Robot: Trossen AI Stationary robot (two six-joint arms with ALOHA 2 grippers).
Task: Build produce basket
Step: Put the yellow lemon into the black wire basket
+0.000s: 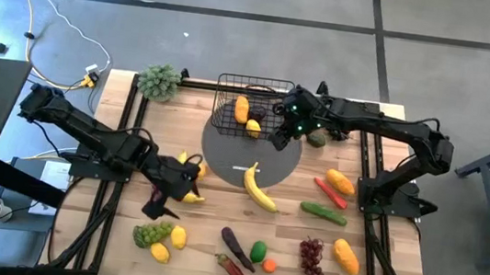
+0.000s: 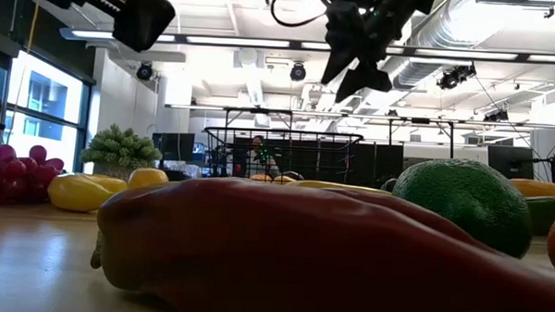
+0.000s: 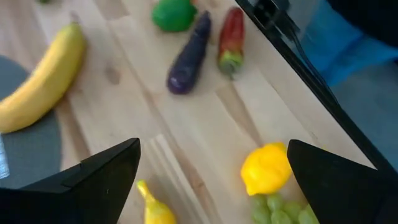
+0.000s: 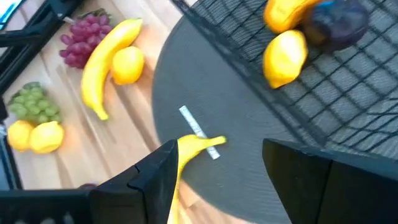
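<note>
On near table edge, scattered produce (image 1: 236,255) awaiting collection.
Hovered, fingers spread and empty, left gripper (image 1: 159,204) over loose fruit; farther back, right gripper (image 1: 280,138) parted, empty beside the basket (image 1: 251,101), holding only few pieces; most left.
</note>
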